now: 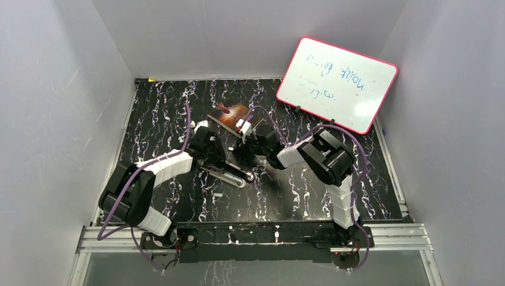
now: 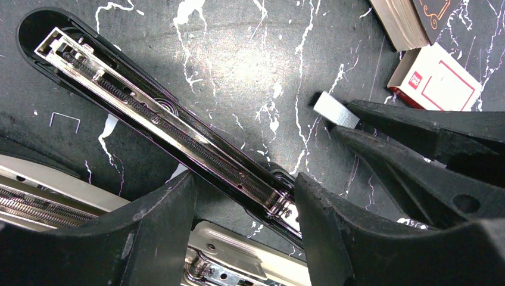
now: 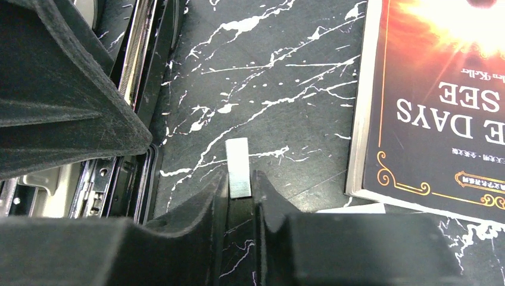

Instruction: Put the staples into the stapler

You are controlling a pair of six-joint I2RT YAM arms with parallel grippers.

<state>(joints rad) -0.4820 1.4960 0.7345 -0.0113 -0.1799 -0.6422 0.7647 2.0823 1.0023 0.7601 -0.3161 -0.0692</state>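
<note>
Black, white-veined marbling covers the table (image 1: 161,107), which is enclosed by pale walls (image 1: 59,89). A book (image 1: 229,112) is laid near the middle, with a small white-and-red box (image 2: 435,77) just beside it.

The stapler (image 2: 172,128) is laid open with its spring channel bared. In the left wrist view its long axis is seen to run from 10 o'clock to 4 o'clock. Its hinge end is straddled by the left gripper (image 2: 244,182), whose fingers (image 2: 333,232) are set against both sides, so it is judged to be clamped steady.

The staples (image 3: 238,158), one short grey strip, are pinched by their near end between the fingers (image 3: 196,226) of the right gripper (image 3: 240,179). The rest of the strip is seen poking out beyond the tips. How firmly it is held cannot be told.

From the channel's middle the strip is found at 3 o'clock, apart from it and low over bare table. Its long axis is set nearly parallel to the channel. The strip is thus borne by the right arm, the nearer one. A sideways shift toward 9 o'clock and a lowering into the channel are judged to be what is called for, with little turning needed.

One loose staple (image 2: 64,119) is seen on the table at the stapler's 8 o'clock side.
</note>
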